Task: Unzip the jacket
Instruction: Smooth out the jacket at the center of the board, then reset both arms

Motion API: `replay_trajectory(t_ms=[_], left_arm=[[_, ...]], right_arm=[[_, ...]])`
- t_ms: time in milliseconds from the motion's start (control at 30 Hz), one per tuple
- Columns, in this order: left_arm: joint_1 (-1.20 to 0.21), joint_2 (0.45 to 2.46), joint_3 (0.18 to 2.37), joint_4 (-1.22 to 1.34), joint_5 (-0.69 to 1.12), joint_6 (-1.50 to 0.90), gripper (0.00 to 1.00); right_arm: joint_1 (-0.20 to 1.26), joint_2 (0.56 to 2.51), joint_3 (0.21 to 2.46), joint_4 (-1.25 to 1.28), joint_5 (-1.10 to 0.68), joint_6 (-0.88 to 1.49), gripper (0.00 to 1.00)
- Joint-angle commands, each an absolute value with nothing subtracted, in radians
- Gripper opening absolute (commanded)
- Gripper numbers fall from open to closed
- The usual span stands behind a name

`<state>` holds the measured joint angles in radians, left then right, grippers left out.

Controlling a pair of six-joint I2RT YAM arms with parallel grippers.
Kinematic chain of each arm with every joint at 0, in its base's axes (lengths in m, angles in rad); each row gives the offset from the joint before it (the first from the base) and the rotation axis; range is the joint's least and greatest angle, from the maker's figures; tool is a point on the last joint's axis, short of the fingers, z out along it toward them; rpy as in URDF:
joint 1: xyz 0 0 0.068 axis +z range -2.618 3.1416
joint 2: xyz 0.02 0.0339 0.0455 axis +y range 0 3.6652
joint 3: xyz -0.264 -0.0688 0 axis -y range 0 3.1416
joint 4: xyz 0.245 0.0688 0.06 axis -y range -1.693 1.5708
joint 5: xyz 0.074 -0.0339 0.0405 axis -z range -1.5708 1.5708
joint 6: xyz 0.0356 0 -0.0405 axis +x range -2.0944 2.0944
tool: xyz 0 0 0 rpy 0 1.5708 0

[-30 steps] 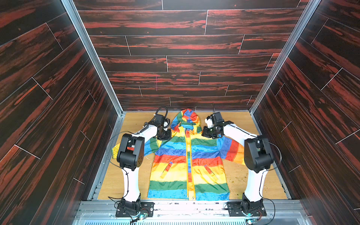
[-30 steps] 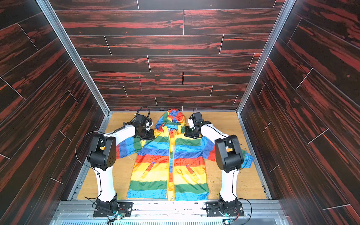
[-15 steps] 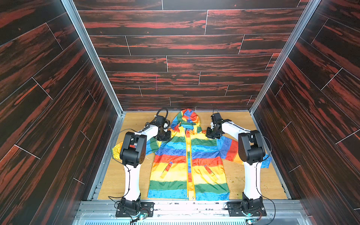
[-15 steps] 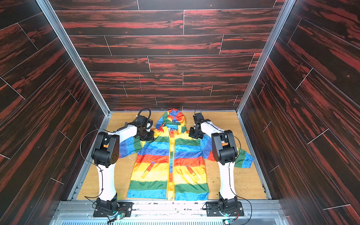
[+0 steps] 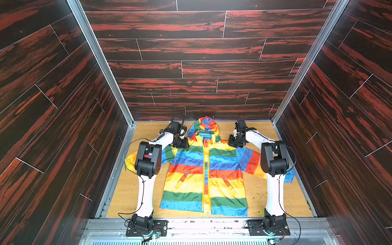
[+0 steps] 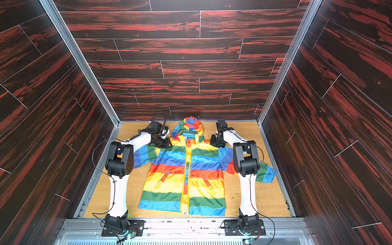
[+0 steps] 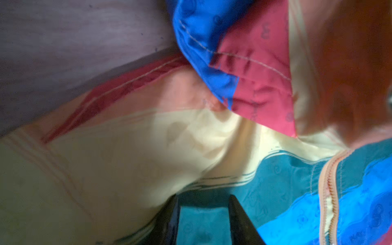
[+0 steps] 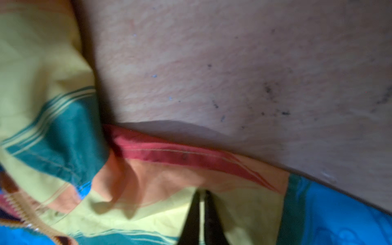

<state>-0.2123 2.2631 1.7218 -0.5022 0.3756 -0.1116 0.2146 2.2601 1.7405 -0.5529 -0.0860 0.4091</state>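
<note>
Both over shiny striped jacket (image 5: 203,169): left end effector (image 7: 203,196) parted, right end effector (image 8: 202,192) barely.

Jacket (image 5: 203,169) lies on the table (image 5: 256,203) — hood (image 5: 203,127) farthest back.

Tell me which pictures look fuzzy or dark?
Left wrist view: the jacket is smeared and dim, and the left claw is only a dark shape. Right wrist view: blurry too, and the jacket's edge casts a shadow on the wooden board. In both top views: bright and sharp, with vivid stripes.
</note>
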Motion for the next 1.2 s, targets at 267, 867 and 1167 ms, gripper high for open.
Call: replay_trajectory(t_ms=[267,867,1167], left_arm=[[-0.157,1.656,1.431,-0.312,0.131,-0.176,1.0],[-0.026,1.327,0.422,0.542,-0.564,-0.023,1.0],[-0.02,1.322,0.393,0.643,-0.275,-0.082,1.0]], right_arm=[[0.215,1.657,1.364,-0.172,0.079,0.35,0.99],[0.082,1.502,0.553,0.831,0.527,-0.13,0.98],[0.001,1.397,0.507,0.666,0.41,-0.025,0.95]])
